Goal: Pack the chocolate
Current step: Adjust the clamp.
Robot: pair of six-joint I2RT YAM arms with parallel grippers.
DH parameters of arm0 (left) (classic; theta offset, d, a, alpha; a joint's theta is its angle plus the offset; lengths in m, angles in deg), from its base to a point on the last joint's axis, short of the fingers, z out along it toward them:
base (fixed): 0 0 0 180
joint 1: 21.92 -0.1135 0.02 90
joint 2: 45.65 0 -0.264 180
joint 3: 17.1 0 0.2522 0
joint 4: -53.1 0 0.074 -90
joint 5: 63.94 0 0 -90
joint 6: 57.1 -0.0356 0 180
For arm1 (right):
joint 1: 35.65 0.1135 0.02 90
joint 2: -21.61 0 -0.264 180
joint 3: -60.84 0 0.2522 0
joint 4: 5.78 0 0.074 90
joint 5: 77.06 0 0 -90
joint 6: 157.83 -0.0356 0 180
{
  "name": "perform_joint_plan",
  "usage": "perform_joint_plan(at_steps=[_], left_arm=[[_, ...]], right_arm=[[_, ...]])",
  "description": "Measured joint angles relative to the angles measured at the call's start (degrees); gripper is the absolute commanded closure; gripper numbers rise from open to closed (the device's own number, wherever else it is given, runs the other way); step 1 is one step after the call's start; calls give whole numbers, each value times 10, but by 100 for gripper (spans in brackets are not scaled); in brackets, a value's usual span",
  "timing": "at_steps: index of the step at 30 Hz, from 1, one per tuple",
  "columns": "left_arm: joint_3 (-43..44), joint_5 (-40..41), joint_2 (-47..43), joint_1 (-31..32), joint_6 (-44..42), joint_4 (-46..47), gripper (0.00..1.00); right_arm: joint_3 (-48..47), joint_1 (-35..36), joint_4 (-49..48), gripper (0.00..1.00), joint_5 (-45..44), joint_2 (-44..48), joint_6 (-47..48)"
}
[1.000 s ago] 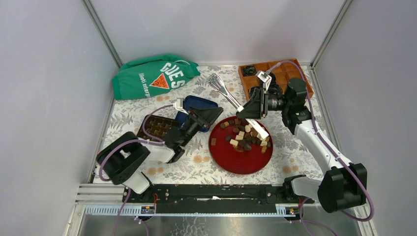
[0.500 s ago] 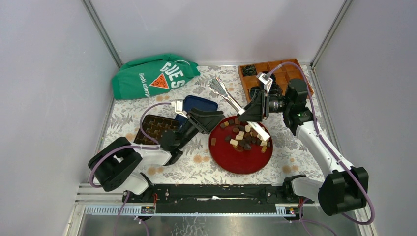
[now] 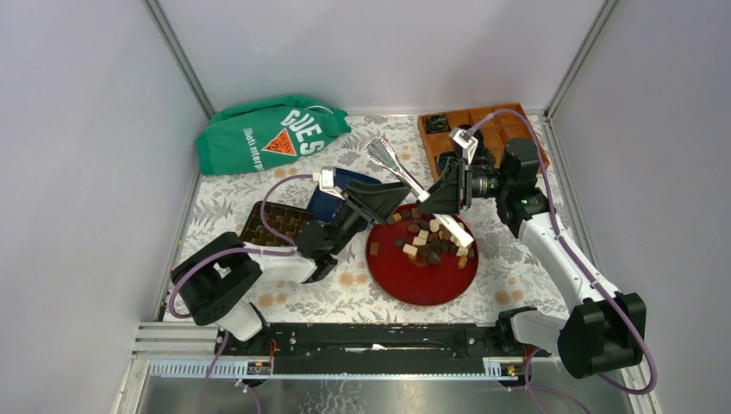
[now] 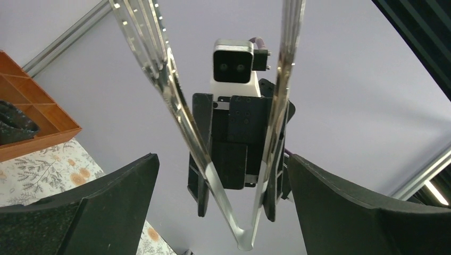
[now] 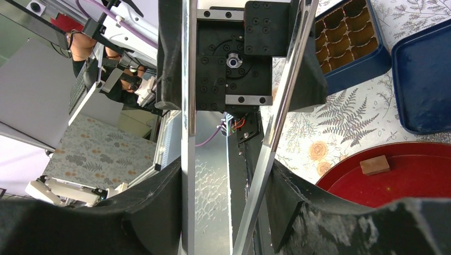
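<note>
L pincer (image 3: 380, 203) spread wide, facing 1 tongs (image 3: 392, 163); R pincer (image 3: 437, 195) pinching them; below it 1 red plate (image 3: 422, 286), ~25 chocolate pcs (image 3: 428, 242).

Polished metal tongs (image 3: 392, 163); glossy red plate (image 3: 422, 289); matt cloth bag (image 3: 250, 138)

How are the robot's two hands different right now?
The left gripper is open wide and holds nothing; the right gripper is clamped on the metal tongs. The left gripper sits at the left rim of the red plate; the right gripper hangs over its far edge. Both are black.
</note>
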State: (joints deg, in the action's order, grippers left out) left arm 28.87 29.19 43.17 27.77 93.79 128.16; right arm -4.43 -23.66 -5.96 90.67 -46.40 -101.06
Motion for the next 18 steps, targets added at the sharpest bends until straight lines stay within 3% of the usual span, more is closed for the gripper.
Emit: perform_joint_plan(at_steps=[14, 18], left_arm=[[57, 25, 35, 7, 4, 0, 13], [61, 25, 37, 8, 5, 0, 21]], right_arm=[[0, 0, 1, 45, 0, 0, 0], [0, 0, 3, 45, 1, 0, 0]])
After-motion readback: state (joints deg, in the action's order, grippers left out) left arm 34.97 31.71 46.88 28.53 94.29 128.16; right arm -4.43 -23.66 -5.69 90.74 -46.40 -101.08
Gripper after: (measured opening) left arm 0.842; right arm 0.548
